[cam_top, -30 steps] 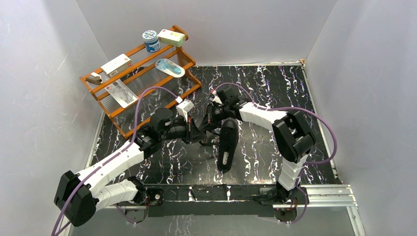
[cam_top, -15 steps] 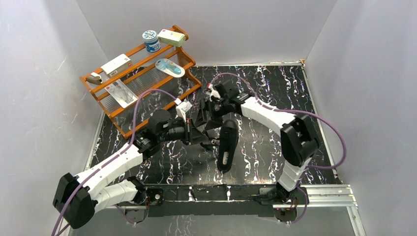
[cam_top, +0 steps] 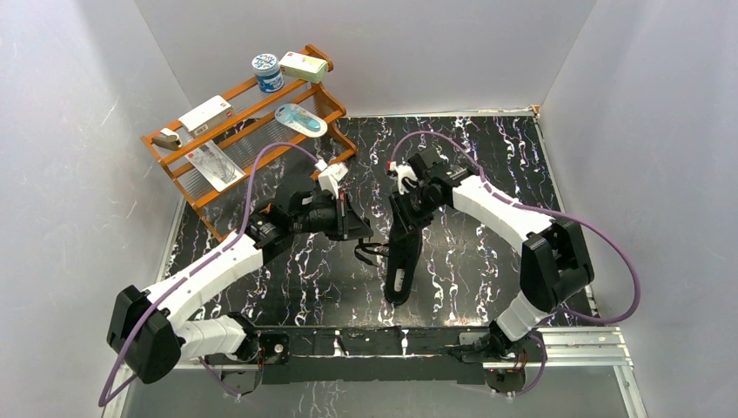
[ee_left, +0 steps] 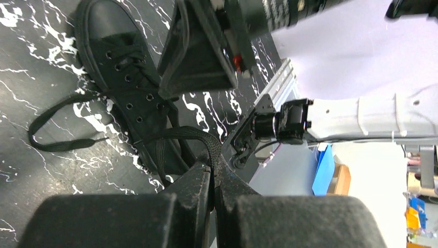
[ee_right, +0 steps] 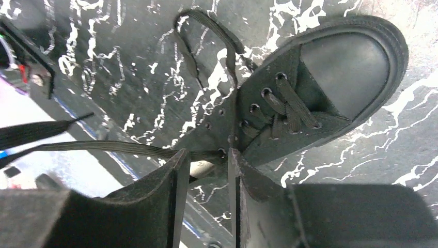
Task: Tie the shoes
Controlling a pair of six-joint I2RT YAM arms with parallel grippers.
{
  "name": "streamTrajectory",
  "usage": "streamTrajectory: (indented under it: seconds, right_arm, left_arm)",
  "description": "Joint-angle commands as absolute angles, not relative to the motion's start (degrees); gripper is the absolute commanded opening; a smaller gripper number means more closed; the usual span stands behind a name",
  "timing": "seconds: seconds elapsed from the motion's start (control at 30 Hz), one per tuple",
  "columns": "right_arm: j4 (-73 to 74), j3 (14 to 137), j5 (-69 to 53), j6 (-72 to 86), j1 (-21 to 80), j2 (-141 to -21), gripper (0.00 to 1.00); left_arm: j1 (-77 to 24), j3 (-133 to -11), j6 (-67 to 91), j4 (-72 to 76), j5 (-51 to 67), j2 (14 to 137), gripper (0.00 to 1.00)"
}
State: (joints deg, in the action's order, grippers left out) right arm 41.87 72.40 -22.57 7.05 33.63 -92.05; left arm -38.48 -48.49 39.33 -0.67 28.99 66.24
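Lying lengthwise on the black marbled table (cam_top: 487, 174), the small black sneaker (cam_top: 400, 261) had its heel toward the arm bases and its toe pointing away, with a white label showing on the insole. The left gripper (cam_top: 357, 231) sat just beside the shoe's left flank, and in its wrist view its fingers (ee_left: 193, 181) were pressed together on a strand of the thin black lace (ee_left: 178, 132). That strand arched up from the eyelets into the pinch. A second stretch of lace lay as a slack loop (ee_left: 51, 124) on the table beside the middle of the shoe.

The right gripper (cam_top: 406, 212) was at the toe end of the shoe. In its own view the right gripper (ee_right: 206, 155) showed a narrow gap between its fingers, placed at the edge of the eyelet row. A lace strand ran in from the left to an eyelet at that gap. I could not tell whether the fingers touched the strand. The rubber toe cap (ee_right: 351, 72) was in plain sight beyond them.

A wooden rack (cam_top: 252, 131) holding small packets stood at the far left corner, well apart from the shoe.
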Motion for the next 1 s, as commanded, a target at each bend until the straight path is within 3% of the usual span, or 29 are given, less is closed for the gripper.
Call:
streamTrajectory:
  seconds: [0.0,0.3,0.57,0.67,0.83,0.97]
  right_arm:
    - [40.0,73.5,-20.5,-0.7,34.7,-93.5,0.43]
    - [41.1,73.0,-15.7,-4.3,37.3,-97.7,0.44]
    - [39.8,70.7,-13.2,-6.0,38.3,-97.1,0.37]
    - [39.8,70.3,-10.9,-7.0,38.7,-96.2,0.27]
    - [40.6,71.6,-9.8,-7.0,39.1,-92.2,0.02]
    - [36.9,68.6,-15.3,-6.7,39.1,-87.1,0.00]
  left_arm:
    - [-37.3,-55.0,37.0,-8.4,26.5,68.5,0.00]
    - [-33.5,-59.2,37.4,-12.9,33.1,73.3,0.00]
    - [-32.1,-56.6,40.1,-7.3,38.3,72.4,0.00]
    - [-32.1,-57.0,40.1,-7.5,38.5,73.4,0.00]
    - [-32.0,-60.4,39.9,-8.9,37.8,78.6,0.00]
    - [-32.0,-69.3,36.5,-13.0,36.3,88.4,0.00]
